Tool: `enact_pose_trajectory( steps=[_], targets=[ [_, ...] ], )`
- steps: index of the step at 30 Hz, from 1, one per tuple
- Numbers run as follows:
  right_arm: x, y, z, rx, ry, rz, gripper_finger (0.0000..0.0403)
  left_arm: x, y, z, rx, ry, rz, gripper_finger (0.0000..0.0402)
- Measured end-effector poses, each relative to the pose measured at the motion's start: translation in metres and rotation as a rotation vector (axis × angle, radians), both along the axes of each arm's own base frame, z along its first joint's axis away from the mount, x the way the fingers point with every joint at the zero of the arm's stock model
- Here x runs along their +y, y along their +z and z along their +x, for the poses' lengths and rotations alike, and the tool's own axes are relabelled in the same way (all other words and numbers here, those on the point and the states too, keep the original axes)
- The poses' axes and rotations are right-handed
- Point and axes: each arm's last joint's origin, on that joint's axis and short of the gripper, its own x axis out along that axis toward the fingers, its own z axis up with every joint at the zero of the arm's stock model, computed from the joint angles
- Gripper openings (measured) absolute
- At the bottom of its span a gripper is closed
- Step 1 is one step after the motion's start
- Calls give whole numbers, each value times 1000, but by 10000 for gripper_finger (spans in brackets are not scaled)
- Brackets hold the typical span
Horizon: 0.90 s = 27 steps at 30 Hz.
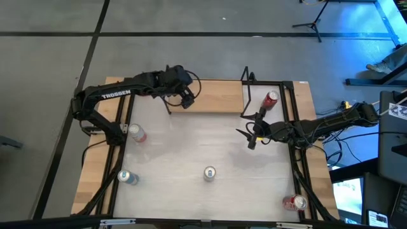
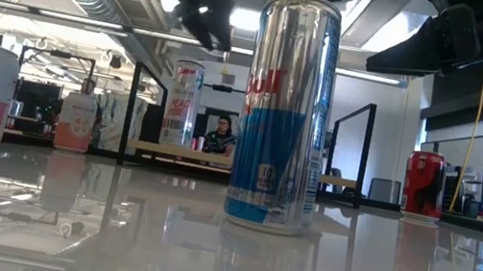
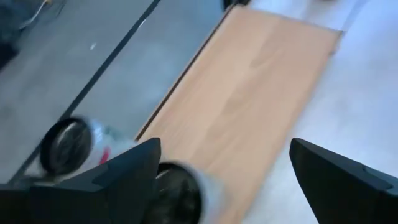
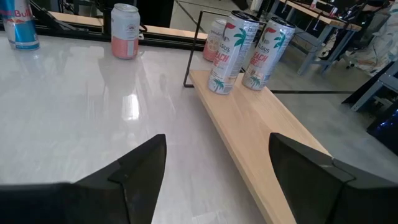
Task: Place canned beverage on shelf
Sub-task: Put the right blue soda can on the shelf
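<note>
The shelf [image 1: 216,95], a light-wood board on a black wire frame, stands along the table's far edge. At its left end stand two tall white cans [image 4: 225,53] [image 4: 267,53] with a pink can [image 4: 213,34] on the table to their left. A red can [image 1: 271,98] stands on the table just past the board's right end. My left gripper [image 1: 186,100] hovers open above the left-end cans, whose blurred tops [image 3: 177,193] show below its fingers in the left wrist view. My right gripper [image 1: 249,137] waits open over the table, in front of the shelf's right half, with nothing between its fingers.
Loose cans stand on the white table top: a tall blue-and-silver can [image 1: 208,173] near the middle front, a pink can [image 1: 135,132] at the left, a blue can [image 1: 127,177] front left, and a red can [image 1: 294,202] at the front right corner. The shelf's middle [image 4: 261,137] is bare.
</note>
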Motion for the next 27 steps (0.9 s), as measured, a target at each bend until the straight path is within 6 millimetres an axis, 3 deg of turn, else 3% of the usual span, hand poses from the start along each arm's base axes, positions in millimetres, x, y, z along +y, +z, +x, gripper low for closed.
enact_pose_trajectory(
  steps=[12,21,27],
  targets=[
    [0,0,0,0,2,1,280,-72,-2,24,-37,-289,-62,346],
    [0,6,2,-61,3,13,280,-140,-1,27,-67,-488,-121,343],
    [2,6,2,-67,65,36,280,-180,-12,29,-163,-592,-163,343]
  ],
)
